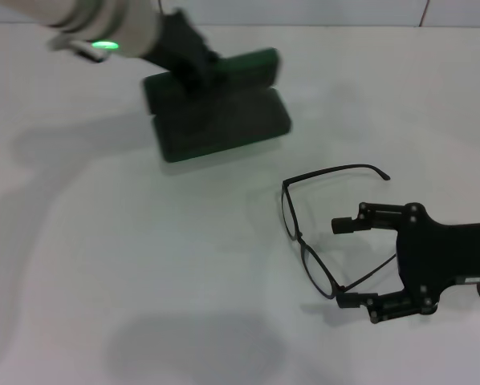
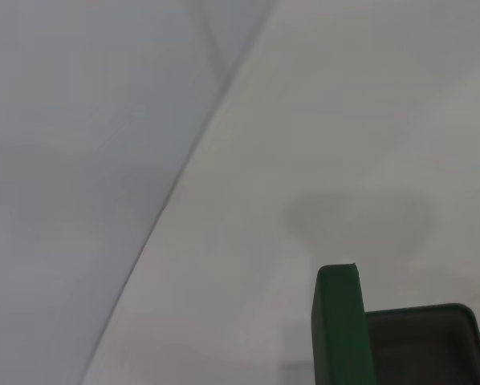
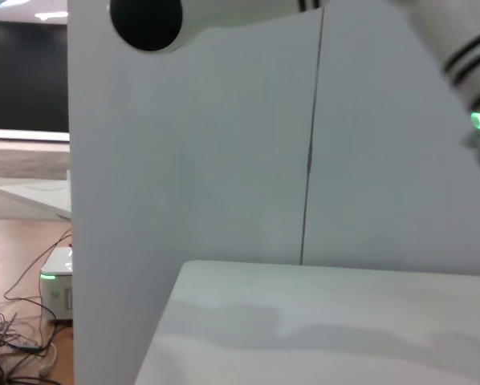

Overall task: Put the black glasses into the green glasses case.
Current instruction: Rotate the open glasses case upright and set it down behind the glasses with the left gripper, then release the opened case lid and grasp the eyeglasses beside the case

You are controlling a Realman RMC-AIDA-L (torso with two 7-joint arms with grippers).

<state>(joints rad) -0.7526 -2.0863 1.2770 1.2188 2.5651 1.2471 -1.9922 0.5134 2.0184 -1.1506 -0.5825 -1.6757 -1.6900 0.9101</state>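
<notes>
The green glasses case (image 1: 220, 120) is open above the white bench (image 1: 144, 281), its lid raised. The left gripper (image 1: 193, 62) sits over the case's rear edge, probably holding the case up; whether it is clenched I cannot tell, since its fingers are hidden. The black glasses (image 1: 324, 233) rest unfolded on the bench, well apart from the case. The right gripper (image 1: 348, 263) stands spread wide, straddling one temple arm, grasping nothing yet.

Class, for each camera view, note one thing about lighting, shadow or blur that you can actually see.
Head view: the left gripper and green glasses case look motion-blurred, while the black glasses and right gripper are sharp; soft arm shadows lie on the table. Left wrist view: a faint shadow beyond the case lid. Right wrist view: even light, a green indicator glowing.
</notes>
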